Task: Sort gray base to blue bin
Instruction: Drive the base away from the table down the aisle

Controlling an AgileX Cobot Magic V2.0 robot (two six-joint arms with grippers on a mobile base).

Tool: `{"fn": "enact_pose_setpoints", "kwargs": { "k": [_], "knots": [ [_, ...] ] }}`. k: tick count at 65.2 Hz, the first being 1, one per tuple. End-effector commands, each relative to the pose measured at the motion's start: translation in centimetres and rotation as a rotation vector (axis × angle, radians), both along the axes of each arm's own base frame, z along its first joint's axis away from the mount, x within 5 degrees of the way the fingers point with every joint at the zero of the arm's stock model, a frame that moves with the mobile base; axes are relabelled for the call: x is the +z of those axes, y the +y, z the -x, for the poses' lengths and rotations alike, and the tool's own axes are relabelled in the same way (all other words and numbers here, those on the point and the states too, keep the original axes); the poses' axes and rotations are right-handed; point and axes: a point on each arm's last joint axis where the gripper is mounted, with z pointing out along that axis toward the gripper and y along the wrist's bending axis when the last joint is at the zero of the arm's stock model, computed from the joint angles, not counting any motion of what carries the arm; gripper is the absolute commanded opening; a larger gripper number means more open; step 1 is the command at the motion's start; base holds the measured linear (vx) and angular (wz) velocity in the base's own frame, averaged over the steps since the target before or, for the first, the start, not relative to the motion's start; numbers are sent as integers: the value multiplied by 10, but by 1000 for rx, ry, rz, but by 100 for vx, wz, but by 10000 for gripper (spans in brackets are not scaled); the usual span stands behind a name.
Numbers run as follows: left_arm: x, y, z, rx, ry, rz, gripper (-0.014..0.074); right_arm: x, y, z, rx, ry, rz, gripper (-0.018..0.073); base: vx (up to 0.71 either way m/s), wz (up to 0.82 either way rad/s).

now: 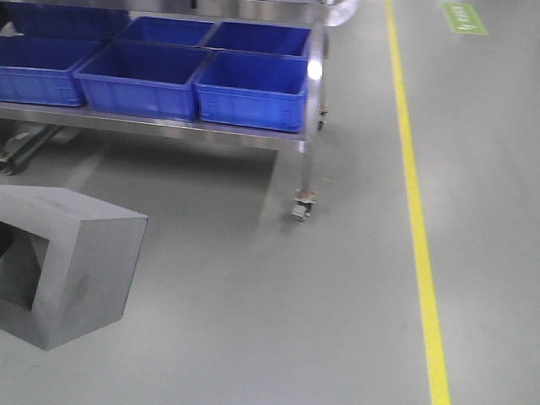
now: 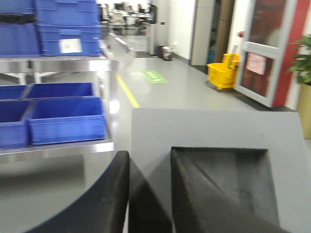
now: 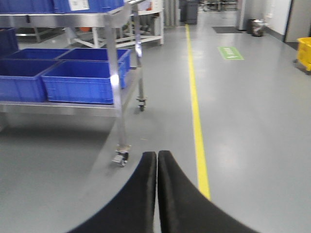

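Item: gray base [image 1: 76, 253], low left in front view, not yet in bin.
left gripper [image 2: 148, 170]: jaws pinch base wall, one finger in recess.
right gripper [image 3: 157, 155]: jaws pressed together, empty.
blue bin [image 1: 251, 105]: on steel cart [image 1: 308, 152] shelf, well apart.
Done: pickup, apparently. Left: carry, drop.

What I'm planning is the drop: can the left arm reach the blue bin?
Probably not: the left gripper holds the gray base, but the blue bin sits on a cart shelf across open floor.
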Motion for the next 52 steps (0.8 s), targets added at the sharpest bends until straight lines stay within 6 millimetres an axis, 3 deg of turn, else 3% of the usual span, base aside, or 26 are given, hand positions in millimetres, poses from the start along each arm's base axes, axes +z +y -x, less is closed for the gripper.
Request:
{"fn": "enact_pose_setpoints", "kwargs": {
  "k": [1,52],
  "knots": [
    [20,0,1,-5,-118,71,-6,6,0,-1,1,-72,28,-5,29,41],
    [20,0,1,-5,-118,71,-6,6,0,-1,1,-72,28,-5,27,58]
  ]
}}
